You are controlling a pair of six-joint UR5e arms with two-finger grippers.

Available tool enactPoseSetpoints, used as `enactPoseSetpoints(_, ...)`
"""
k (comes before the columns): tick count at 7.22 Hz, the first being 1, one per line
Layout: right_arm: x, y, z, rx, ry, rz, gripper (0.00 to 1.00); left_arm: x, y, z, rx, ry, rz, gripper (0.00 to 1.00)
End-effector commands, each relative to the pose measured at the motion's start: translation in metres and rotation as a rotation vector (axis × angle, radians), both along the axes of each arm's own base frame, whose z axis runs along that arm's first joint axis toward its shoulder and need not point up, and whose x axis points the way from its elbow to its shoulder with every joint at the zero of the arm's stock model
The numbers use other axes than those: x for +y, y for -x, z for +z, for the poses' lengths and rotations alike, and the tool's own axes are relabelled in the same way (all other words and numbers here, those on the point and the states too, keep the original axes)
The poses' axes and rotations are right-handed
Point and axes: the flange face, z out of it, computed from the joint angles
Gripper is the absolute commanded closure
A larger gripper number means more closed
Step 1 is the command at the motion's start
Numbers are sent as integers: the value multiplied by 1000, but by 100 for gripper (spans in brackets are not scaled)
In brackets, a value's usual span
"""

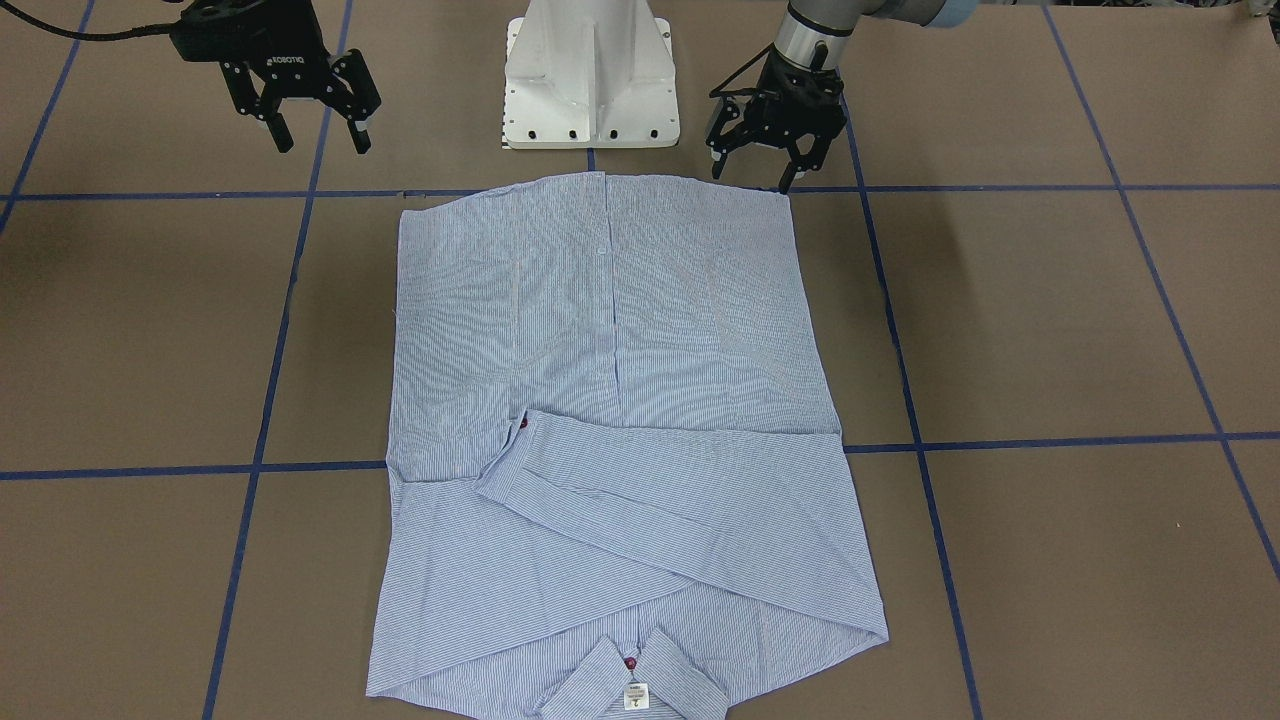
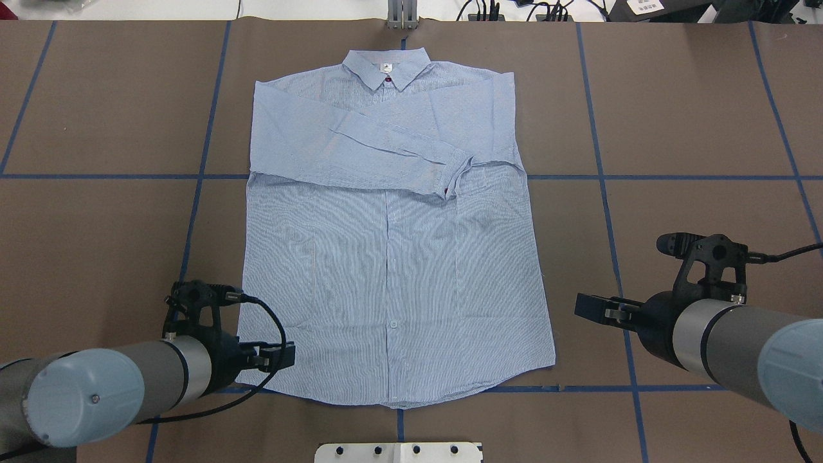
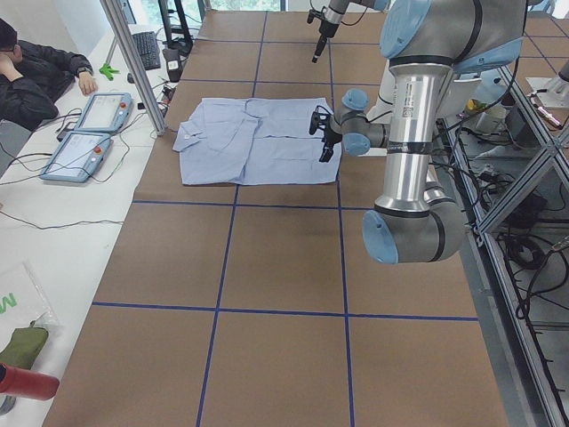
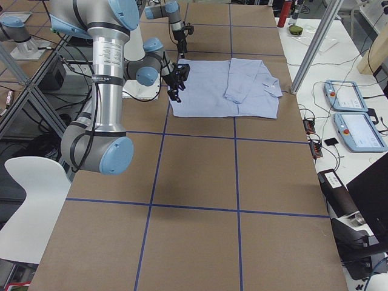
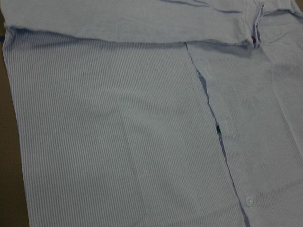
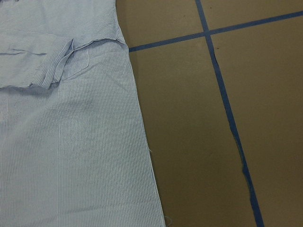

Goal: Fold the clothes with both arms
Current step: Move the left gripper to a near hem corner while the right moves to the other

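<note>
The light blue striped shirt (image 2: 392, 257) lies flat, front up, on the brown table. Its collar (image 2: 386, 67) points away from the robot, and both sleeves (image 1: 690, 500) are folded across the chest. My left gripper (image 1: 750, 165) is open and hangs just over the hem corner on its side, also seen in the overhead view as the left gripper (image 2: 281, 355). My right gripper (image 1: 322, 143) is open and empty, off to the side of the other hem corner, apart from the cloth; in the overhead view the right gripper (image 2: 590, 307) is beside the shirt's edge. Neither wrist view shows fingers, only the shirt (image 5: 142, 132) and the table.
The white pedestal base (image 1: 590, 80) stands just behind the hem. Blue tape lines (image 1: 1050, 440) grid the brown table. A seated person (image 3: 36, 71) and two teach pendants (image 3: 89, 133) are on a side table beyond the collar end.
</note>
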Motion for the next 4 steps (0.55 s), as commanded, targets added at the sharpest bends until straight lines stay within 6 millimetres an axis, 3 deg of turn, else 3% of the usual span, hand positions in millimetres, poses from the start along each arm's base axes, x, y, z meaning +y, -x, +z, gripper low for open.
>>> enactPoseSetpoints(1, 1, 1, -2, -5, -7, 5, 0, 24, -17, 34, -49, 60, 2, 2)
enactPoseSetpoints(4, 0, 1, -3, -6, -13, 11, 0, 23, -21, 42, -67, 62, 5, 20)
